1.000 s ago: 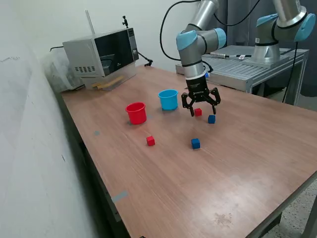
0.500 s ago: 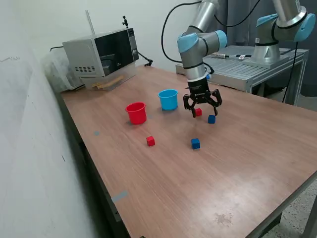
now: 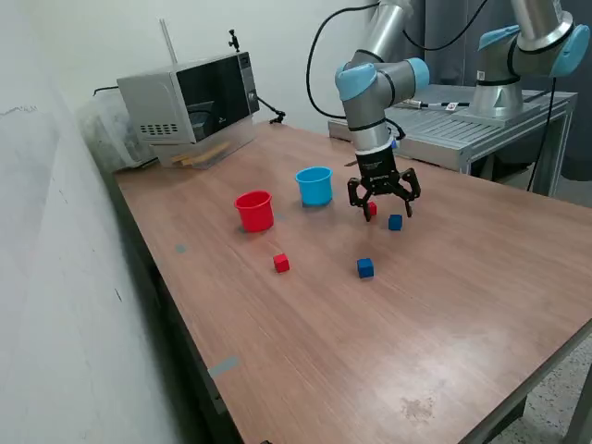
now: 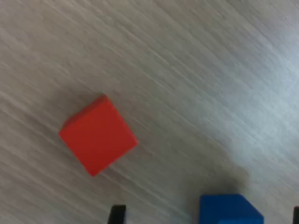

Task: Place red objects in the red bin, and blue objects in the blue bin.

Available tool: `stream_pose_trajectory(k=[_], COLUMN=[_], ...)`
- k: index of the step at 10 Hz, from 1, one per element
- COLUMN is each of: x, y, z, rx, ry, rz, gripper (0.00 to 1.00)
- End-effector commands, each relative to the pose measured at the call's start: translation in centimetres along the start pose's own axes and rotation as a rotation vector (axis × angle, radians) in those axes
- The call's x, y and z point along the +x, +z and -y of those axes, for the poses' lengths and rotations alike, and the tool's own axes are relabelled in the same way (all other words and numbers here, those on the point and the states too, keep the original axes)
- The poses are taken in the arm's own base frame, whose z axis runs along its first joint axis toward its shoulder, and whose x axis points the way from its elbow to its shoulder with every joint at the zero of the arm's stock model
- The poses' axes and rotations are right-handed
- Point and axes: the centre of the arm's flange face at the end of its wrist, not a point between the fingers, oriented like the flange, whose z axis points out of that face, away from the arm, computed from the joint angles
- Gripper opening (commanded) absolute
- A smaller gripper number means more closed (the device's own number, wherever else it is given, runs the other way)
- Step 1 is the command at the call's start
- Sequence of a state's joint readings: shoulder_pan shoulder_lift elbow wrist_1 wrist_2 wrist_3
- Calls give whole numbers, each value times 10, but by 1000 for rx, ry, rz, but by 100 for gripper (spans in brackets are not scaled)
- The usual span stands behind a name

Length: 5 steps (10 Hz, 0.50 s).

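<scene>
Your hand point(image 3: 383, 207) hangs low over the table point(image 3: 444, 305) with its fingers spread and nothing between them, pointing straight down from the wrist. A red cube point(image 4: 98, 135) sits on the wood just below, partly hidden behind the fingers in the exterior view point(image 3: 372, 209); a dark blue cube point(image 3: 395, 222) lies just beside that, nearest to the hand. The wrist view shows the red cube off to one side and turned at an angle to the picture's edges, so you are probably not yet centred on it.

Expect the cube to be light, rigid and smooth-faced, easy to knock aside with a fingertip. Take it across two opposite flat faces, not corner to corner, so turn the wrist to square up first.

The red cup point(image 3: 254, 210) and light blue cup point(image 3: 314, 185) stand apart from the hand, the blue one nearer. Another red cube point(image 3: 281, 263) and blue cube point(image 3: 365, 267) lie further off.
</scene>
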State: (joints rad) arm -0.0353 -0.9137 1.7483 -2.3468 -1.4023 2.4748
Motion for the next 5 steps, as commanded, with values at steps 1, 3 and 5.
stream_pose_trajectory(k=[1,3,5], x=[12,12,9], y=[3,3,-1], z=[-4,-4,-6], rx=[2,-5,-40], ry=[-19,-20,-25], rz=[5,1,28], gripper=[100,100,0])
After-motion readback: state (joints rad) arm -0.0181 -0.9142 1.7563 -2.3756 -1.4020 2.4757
